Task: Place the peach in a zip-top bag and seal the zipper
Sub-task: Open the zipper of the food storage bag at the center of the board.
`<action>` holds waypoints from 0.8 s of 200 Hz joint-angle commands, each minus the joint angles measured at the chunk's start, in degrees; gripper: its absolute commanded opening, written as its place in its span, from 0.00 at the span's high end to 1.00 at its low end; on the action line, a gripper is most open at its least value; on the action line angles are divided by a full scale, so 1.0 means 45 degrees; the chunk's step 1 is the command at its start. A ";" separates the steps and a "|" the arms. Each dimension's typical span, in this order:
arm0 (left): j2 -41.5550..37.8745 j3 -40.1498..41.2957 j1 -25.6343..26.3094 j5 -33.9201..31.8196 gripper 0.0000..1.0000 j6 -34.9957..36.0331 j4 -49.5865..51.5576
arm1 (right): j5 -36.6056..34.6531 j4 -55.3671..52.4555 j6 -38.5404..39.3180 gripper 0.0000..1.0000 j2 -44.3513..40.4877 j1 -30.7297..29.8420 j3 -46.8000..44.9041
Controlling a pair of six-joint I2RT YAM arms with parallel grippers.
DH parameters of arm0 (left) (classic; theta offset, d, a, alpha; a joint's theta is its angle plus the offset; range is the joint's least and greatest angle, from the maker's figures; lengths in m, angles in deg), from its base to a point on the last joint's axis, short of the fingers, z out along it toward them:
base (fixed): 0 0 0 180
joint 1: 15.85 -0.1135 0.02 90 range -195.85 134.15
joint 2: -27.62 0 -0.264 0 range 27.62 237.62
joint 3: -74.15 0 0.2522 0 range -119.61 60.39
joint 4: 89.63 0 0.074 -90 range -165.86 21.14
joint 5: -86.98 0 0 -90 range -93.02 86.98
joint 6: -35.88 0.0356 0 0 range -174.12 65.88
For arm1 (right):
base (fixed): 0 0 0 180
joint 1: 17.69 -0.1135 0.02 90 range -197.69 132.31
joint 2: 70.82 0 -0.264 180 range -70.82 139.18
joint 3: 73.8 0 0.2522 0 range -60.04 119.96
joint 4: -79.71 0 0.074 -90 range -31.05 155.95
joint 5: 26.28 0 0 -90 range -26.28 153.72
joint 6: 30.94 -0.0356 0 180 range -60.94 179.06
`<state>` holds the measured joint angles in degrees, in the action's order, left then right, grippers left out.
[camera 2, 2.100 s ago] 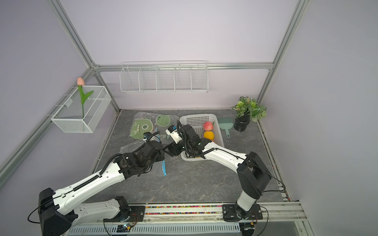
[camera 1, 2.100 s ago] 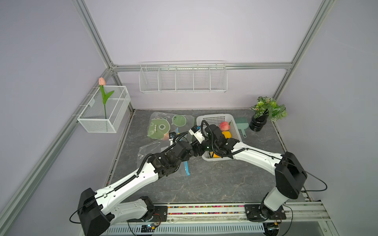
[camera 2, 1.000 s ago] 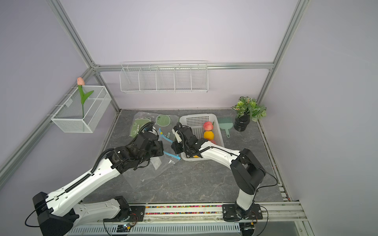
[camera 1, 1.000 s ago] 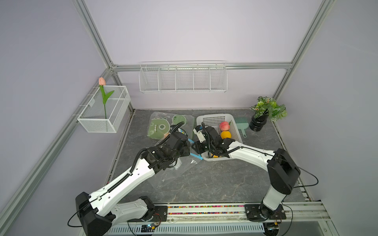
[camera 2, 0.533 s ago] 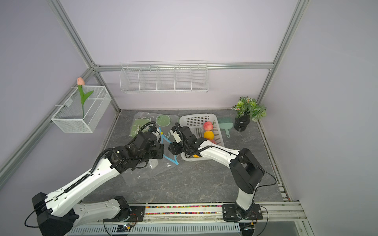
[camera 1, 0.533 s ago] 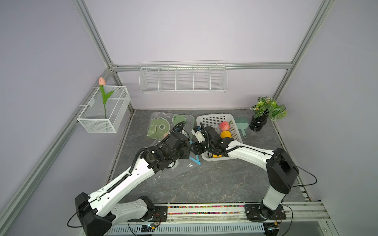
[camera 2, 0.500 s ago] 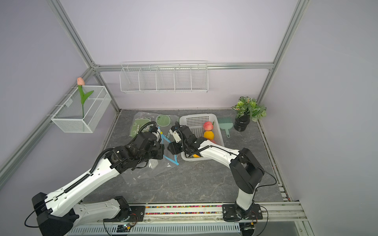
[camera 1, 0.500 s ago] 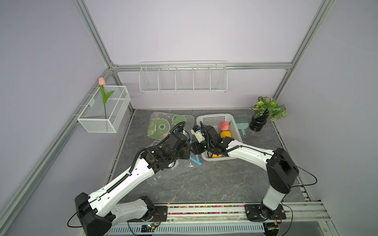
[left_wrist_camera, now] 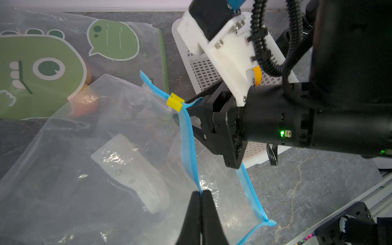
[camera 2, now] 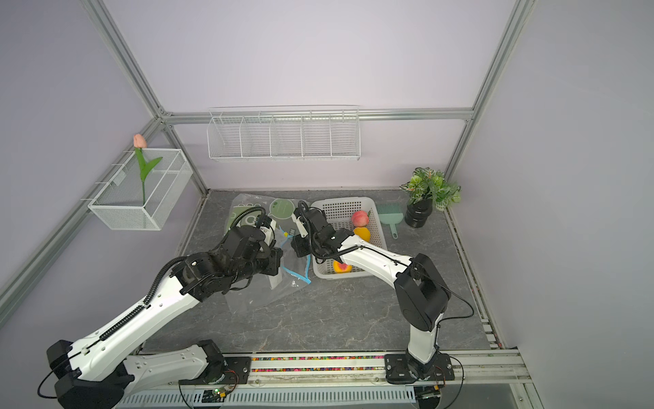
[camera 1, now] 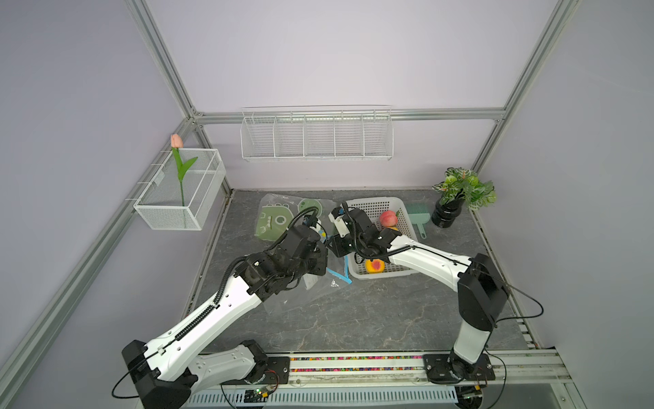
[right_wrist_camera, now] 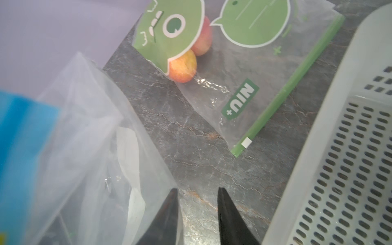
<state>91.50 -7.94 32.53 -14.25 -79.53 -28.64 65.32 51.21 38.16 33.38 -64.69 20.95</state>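
Grey counter, lilac walls, peach two o'clock of half-open empty right claw, left claw pinching bag.

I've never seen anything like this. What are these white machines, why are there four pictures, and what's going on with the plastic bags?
These are two robot arms bolted to a rail at the table's front edge. Two pictures look down from above on the whole scene; the other two come from a camera on each arm's wrist, looking along its jaws. On the table lie a clear bag with a blue zipper, a green-printed bag holding two fruits, a white basket with a peach, a brush and a potted plant. The left arm's jaws are shut on the blue zipper, pinching one lip of the bag's mouth. The right arm's jaws stand apart beside the bag, holding nothing.
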 commanded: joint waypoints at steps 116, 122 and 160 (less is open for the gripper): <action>0.0177 0.0010 -0.0032 -0.0421 0.89 0.0648 0.0160 | 0.0485 0.2421 -0.3726 0.83 -0.0640 -0.0180 -0.1615; 0.0264 0.0122 -0.0030 -0.0280 0.86 0.0690 0.0052 | 0.0505 0.2679 -0.3934 0.85 -0.0698 -0.0225 -0.1747; 0.0674 0.0700 -0.0035 0.0540 0.71 0.0676 -0.0564 | 0.0363 0.3568 -0.4592 0.92 -0.0852 -0.0579 -0.2042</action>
<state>93.27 -6.44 32.53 -14.84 -76.90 -28.62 66.59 61.98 22.40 32.33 -66.00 12.62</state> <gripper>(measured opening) 0.253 0.086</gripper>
